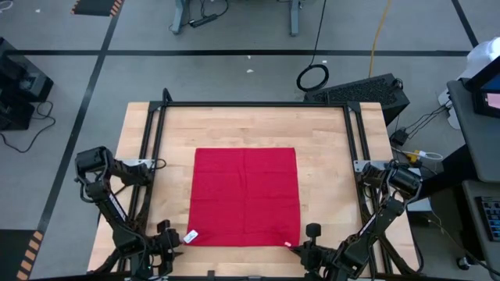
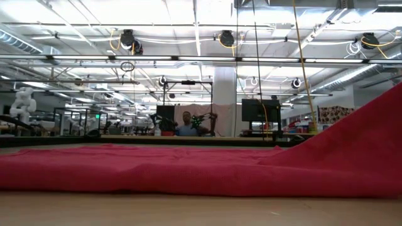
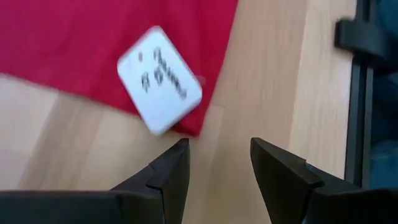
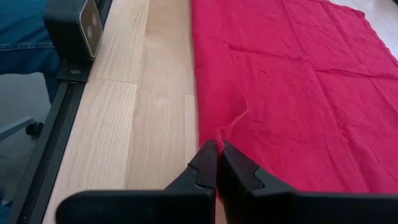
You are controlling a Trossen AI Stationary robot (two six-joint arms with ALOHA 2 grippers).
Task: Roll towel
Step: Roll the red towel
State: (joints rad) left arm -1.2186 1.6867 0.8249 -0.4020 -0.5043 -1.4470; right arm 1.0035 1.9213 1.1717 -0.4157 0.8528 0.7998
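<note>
Flat bright red cloth towel (image 1: 244,195) spread mid wooden table (image 1: 328,133). Left gripper (image 3: 217,163) spread apart beside white-tagged corner. Right gripper (image 4: 217,155) pressed together at opposite near corner, possibly pinching hem.

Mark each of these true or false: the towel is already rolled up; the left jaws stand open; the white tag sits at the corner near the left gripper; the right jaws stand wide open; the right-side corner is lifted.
1. The towel is already rolled up. False: it lies spread flat on the table.
2. The left gripper has open jaws. True.
3. The white tag sits at the towel corner near the left gripper. True.
4. The right gripper has wide-open jaws. False: they are shut on the towel's edge.
5. That corner is lifted. True, in the low view.
</note>
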